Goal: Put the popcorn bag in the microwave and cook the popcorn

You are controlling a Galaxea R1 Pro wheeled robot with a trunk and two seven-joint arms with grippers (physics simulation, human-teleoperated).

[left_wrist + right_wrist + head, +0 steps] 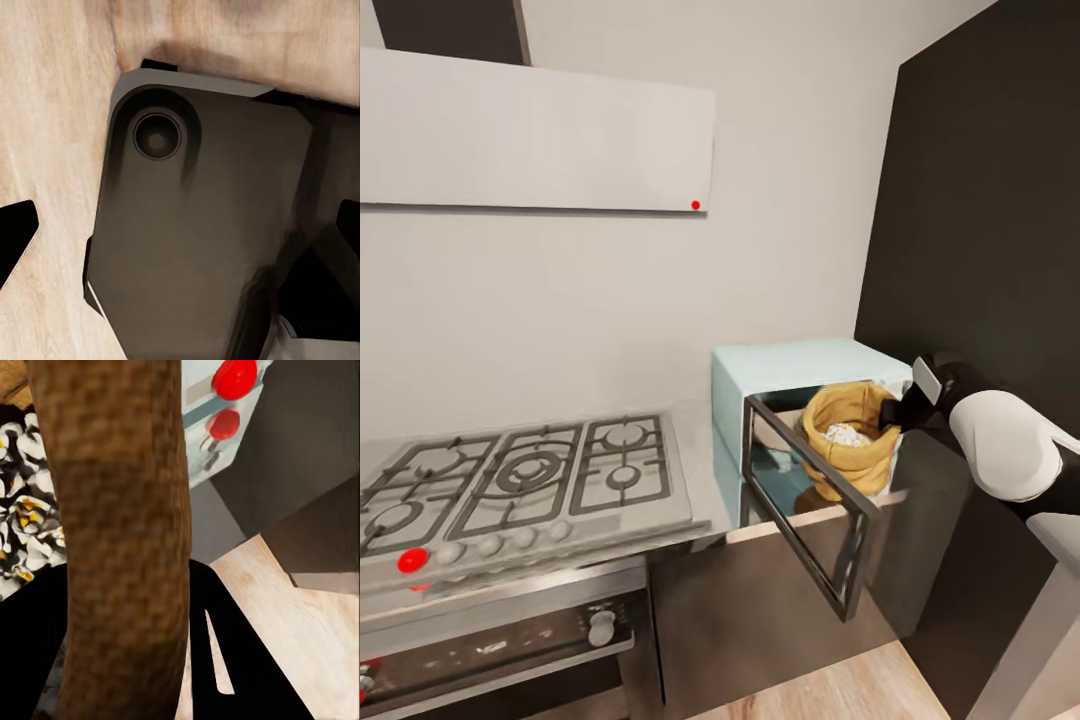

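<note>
The right gripper (900, 412) grasps the popcorn bag (850, 438) by its rim, at the open microwave (800, 365) mouth. Advance the bag level, clear of the door (810, 505), then set it down inside.

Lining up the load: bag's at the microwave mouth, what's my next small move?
Probably ease the right end effector, shut on the popcorn bag's rim, deeper into the microwave: the door hangs open, and the bag sits at the opening, not clearly set down.
</note>
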